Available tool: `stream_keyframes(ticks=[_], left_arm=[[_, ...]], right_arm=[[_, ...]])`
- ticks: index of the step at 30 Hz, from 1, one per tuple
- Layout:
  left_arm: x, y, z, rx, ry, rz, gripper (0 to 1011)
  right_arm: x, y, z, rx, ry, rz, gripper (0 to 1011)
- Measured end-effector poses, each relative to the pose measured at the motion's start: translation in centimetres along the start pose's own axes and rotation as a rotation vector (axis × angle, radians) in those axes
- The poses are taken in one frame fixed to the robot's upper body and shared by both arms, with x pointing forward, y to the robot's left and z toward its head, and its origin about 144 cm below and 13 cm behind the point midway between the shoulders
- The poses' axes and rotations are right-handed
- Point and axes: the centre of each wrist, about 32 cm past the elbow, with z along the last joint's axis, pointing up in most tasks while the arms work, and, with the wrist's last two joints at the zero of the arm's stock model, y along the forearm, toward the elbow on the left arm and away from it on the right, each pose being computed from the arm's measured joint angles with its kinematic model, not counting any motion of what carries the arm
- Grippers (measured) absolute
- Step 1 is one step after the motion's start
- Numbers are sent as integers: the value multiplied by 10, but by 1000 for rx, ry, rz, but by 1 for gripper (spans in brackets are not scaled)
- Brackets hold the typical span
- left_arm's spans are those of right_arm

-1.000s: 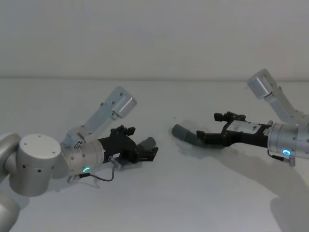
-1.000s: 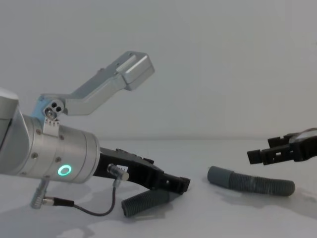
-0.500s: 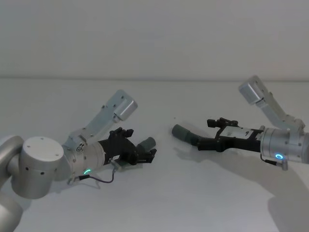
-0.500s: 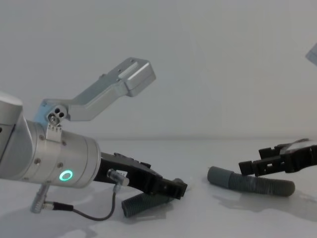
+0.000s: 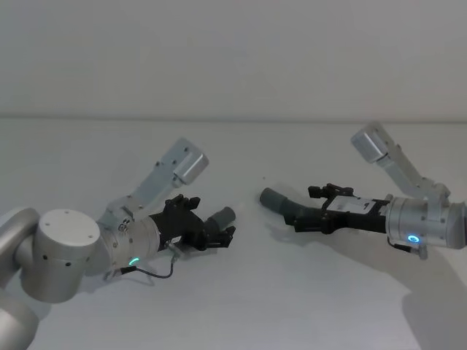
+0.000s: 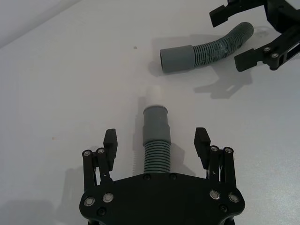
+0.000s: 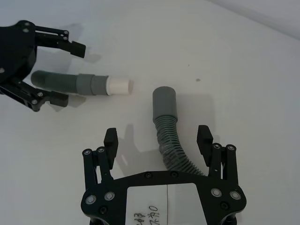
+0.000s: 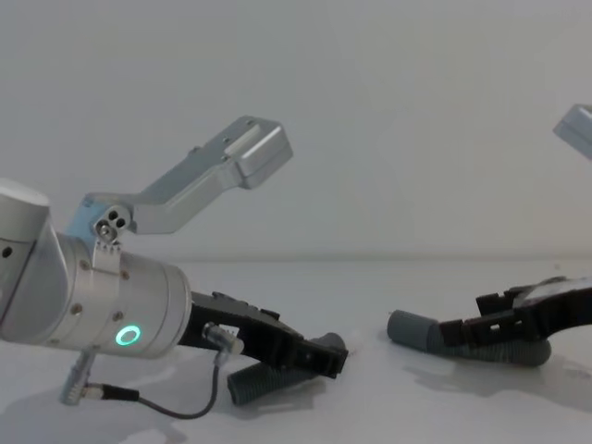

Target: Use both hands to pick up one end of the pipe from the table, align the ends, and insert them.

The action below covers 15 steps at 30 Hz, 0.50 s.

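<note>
- Straddling the short hose piece (image 6: 155, 152) with the left gripper (image 6: 156, 137), fingers spread either side and nothing clamped, apparently lining up a grasp on the ribs behind the cuff (image 6: 155, 121).
- Bracketing the longer curved hose piece (image 7: 169, 140) likewise with the right gripper (image 7: 157, 136), released, probably keeping its cuff (image 7: 164, 101) free for mating.
- Finding both pieces lying flat on the table (image 5: 241, 306), well apart, cuffs not yet aligned.
- Noting dark grey ribbed bodies, smooth cuffs, and a white tip (image 6: 153, 95) ending the short piece.

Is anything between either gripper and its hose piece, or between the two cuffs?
Nothing visible. The open left gripper straddles the short hose piece, the open right gripper straddles the curved hose piece, and only white table separates the two pieces.
</note>
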Motion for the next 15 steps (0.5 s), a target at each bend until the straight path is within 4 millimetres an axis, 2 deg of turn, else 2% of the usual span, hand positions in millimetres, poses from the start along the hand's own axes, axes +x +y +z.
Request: stream_keyframes(ticks=[15], left_arm=[[-2,-2,0,15,10,-16,1001]], right_arm=[[7,9,-1,-38,-10,-8,1001]])
